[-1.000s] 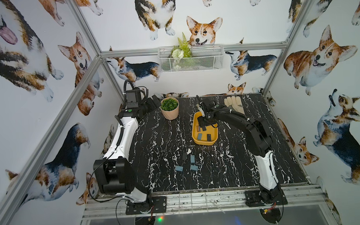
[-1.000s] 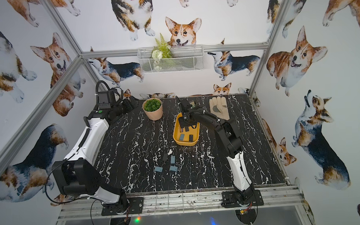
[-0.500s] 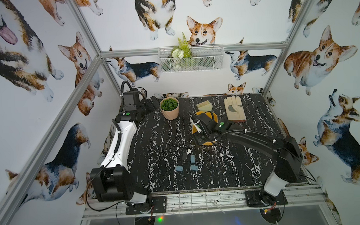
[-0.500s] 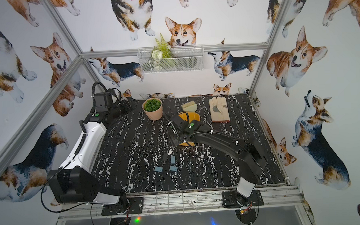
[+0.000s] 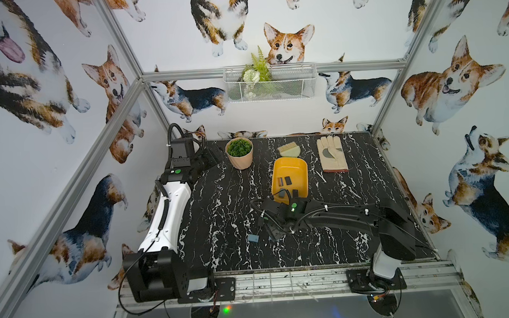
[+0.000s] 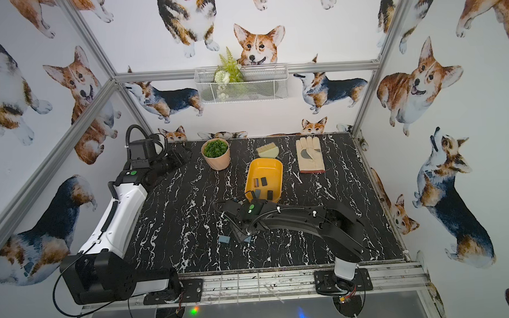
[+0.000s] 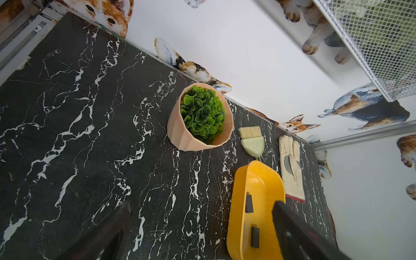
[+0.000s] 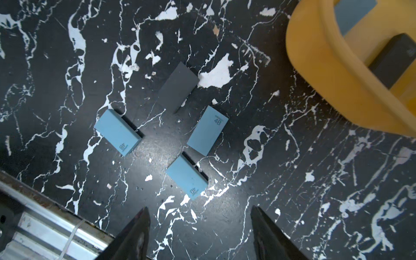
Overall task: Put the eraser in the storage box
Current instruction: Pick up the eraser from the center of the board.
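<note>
While storage box (image 5: pixel 290 167) is sitting mid-table holding dark blocks (image 5: pixel 288 180), left gripper (image 7: pixel 202 204) is idling near plant pot (image 7: pixel 180 135), jaws spread wide, empty. Right gripper (image 8: pixel 199 209) is hovering, jaws apart and empty, over 3 blue erasers (image 8: pixel 186 177) (1 dark eraser (image 8: pixel 177 87) alongside) lying on table (image 8: pixel 67 67) just outside the box.

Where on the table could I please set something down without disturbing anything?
The table is bare between the left arm and the storage box, in front of the plant pot, and beside the box in front of the glove. Crowded: the loose erasers by the right gripper.
</note>
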You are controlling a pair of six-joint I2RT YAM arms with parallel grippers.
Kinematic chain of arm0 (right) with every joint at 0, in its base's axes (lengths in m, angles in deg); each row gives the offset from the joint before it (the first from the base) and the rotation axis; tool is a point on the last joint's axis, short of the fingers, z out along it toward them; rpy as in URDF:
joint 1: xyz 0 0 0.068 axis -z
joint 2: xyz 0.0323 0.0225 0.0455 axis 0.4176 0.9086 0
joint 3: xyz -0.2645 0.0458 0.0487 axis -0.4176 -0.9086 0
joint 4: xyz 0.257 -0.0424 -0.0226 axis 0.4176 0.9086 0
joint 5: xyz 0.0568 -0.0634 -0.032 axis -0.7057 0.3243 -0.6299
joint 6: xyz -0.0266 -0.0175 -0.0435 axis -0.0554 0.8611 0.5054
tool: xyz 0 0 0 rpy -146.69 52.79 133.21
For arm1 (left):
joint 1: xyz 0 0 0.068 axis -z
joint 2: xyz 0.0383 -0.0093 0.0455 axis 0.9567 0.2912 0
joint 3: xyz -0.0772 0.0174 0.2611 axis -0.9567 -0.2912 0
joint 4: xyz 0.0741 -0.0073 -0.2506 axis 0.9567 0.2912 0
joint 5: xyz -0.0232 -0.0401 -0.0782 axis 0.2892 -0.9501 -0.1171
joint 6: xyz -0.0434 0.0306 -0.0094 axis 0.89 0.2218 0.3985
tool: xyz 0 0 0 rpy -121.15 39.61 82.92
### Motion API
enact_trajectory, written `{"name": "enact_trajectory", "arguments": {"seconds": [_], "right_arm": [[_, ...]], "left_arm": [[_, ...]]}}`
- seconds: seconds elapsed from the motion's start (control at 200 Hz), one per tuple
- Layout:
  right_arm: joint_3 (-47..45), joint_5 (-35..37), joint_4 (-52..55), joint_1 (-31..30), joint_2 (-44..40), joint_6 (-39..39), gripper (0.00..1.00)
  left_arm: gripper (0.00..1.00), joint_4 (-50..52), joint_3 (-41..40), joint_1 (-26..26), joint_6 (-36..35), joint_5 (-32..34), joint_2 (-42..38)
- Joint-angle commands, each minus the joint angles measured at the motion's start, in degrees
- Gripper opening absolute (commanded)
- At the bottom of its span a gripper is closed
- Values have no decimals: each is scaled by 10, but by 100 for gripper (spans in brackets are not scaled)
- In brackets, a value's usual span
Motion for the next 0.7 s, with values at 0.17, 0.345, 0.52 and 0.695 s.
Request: {"name": "enact_trajectory", "arguments": {"seconds": [0.17, 0.345, 0.52, 0.695], "right_arm": [[24, -13, -27, 5, 57, -27, 71], [36, -5, -29, 14, 80, -23, 70], [26, -12, -43, 30, 88, -20, 66], [18, -26, -54, 40, 95, -19, 64]], "left_arm": [[100, -14, -9, -14, -8, -21, -9], [100, -20, -15, -19, -4, -24, -7], [100, -20, -20, -20, -6, -23, -4], [100, -19, -17, -22, -6, -23, -1]]}}
